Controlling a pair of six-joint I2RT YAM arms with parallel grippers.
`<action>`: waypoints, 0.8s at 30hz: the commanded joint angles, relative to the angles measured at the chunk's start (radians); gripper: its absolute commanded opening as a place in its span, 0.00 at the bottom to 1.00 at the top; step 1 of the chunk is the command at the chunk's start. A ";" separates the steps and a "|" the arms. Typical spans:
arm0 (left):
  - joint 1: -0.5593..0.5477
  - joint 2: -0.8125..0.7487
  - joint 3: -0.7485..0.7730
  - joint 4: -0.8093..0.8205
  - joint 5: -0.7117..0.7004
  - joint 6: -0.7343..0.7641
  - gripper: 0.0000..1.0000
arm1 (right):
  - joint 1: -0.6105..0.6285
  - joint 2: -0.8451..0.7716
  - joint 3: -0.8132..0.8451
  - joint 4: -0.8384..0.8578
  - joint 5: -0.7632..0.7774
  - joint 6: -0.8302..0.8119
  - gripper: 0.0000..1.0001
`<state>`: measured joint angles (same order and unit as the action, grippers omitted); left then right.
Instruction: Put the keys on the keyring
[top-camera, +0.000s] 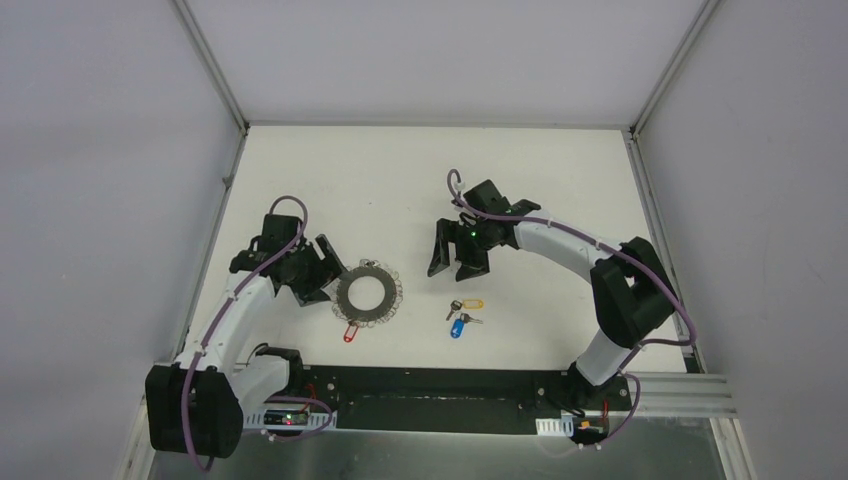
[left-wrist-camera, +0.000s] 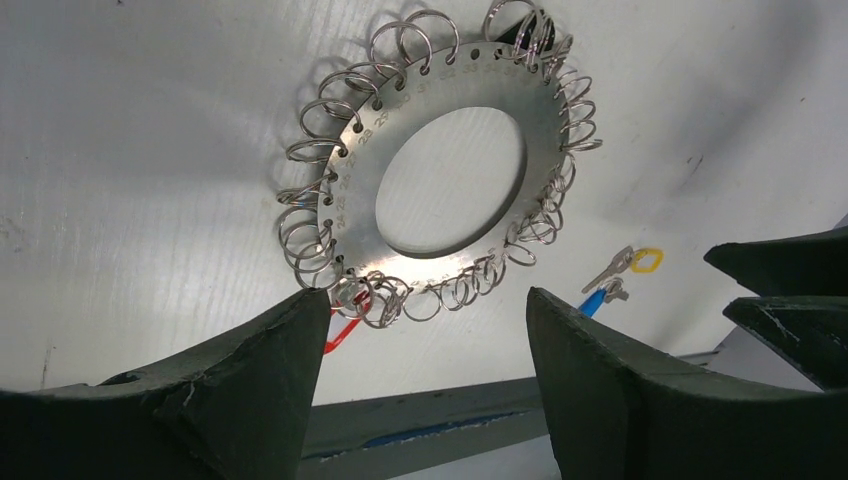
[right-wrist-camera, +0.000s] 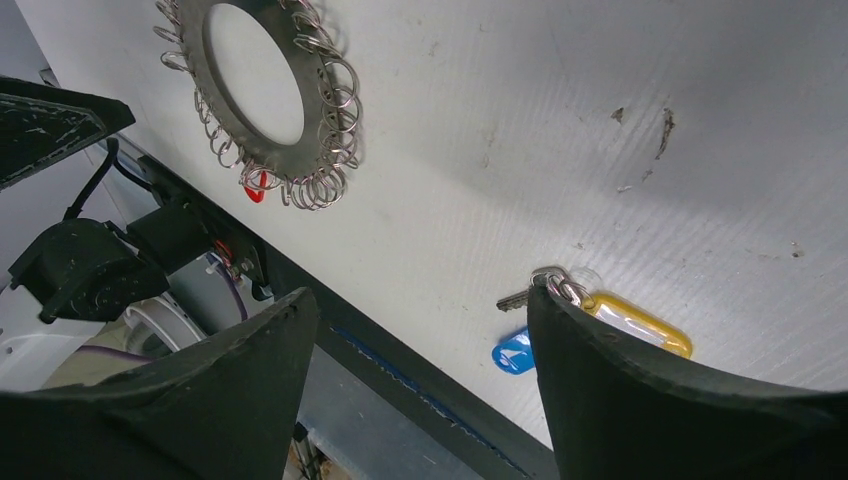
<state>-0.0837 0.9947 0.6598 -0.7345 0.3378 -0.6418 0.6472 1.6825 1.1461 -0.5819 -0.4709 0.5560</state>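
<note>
Seen from above, the two arms work a white table (top-camera: 560, 180). The keyring (top-camera: 368, 293), a flat metal disc edged with wire loops, lies left of centre. The left gripper (top-camera: 328, 276) sits at its 9 o'clock, jaws apart and holding nothing. The yellow-tagged key (top-camera: 470, 303) and the blue-tagged key (top-camera: 458, 326) lie loose together on the table at the keyring's 3 o'clock, well apart from it. The right gripper (top-camera: 455, 268) hangs at their 12 o'clock, jaws also spread and empty. A red tag (top-camera: 350, 333) hangs from the disc at about 7 o'clock. From the left wrist camera we read what the overhead view blurs: numbers stamped round the disc's holes. The red tag peeks out beside one fingertip, and both keys are small in the distance. The right wrist camera alone shows the yellow tag's split ring up close, partly hidden behind one finger. That finger does not touch it. The blue tag shows just beyond.
</note>
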 joint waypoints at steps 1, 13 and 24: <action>0.006 0.041 0.010 -0.002 0.001 0.032 0.74 | 0.006 -0.002 0.008 0.005 0.000 0.021 0.78; 0.004 0.093 -0.055 0.121 0.082 0.001 0.72 | 0.007 0.010 -0.034 0.089 -0.028 0.071 0.63; -0.039 0.165 -0.046 0.182 0.090 -0.036 0.71 | 0.007 0.065 -0.042 0.119 -0.075 0.104 0.60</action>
<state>-0.1001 1.1484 0.6079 -0.6071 0.4171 -0.6476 0.6479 1.7348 1.1053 -0.4965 -0.5133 0.6319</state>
